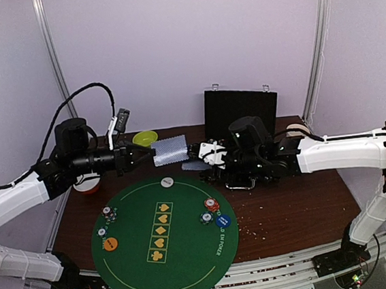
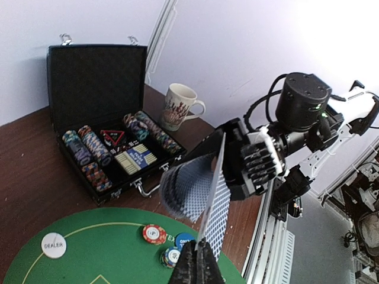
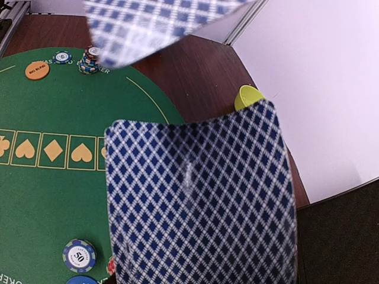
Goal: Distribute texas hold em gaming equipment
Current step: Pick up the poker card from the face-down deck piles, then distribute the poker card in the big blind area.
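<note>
My left gripper [image 1: 147, 153] [image 2: 200, 244] is shut on the edge of a single blue-checked playing card [image 1: 171, 150] [image 2: 217, 198] [image 3: 160, 23], held in the air behind the green mat [image 1: 166, 256]. Facing it, my right gripper [image 1: 202, 155] is shut on a stack of playing cards [image 1: 195, 165] [image 2: 183, 189] [image 3: 201, 201], which hides its jaws in the right wrist view. On the mat lie a red chip [image 1: 212, 203], a blue disc [image 1: 221, 220], a white dealer button [image 1: 167, 182] [image 2: 53, 245], an orange disc [image 1: 109, 244] [image 3: 36, 70] and chip stacks [image 1: 108, 211] [image 3: 90, 59].
An open black case [image 1: 240, 111] [image 2: 89, 83] with rows of chips stands at the back of the brown table. A patterned mug [image 2: 179, 106] is beside it. A lime-green bowl [image 1: 145, 138] [image 3: 249, 97] sits behind the mat.
</note>
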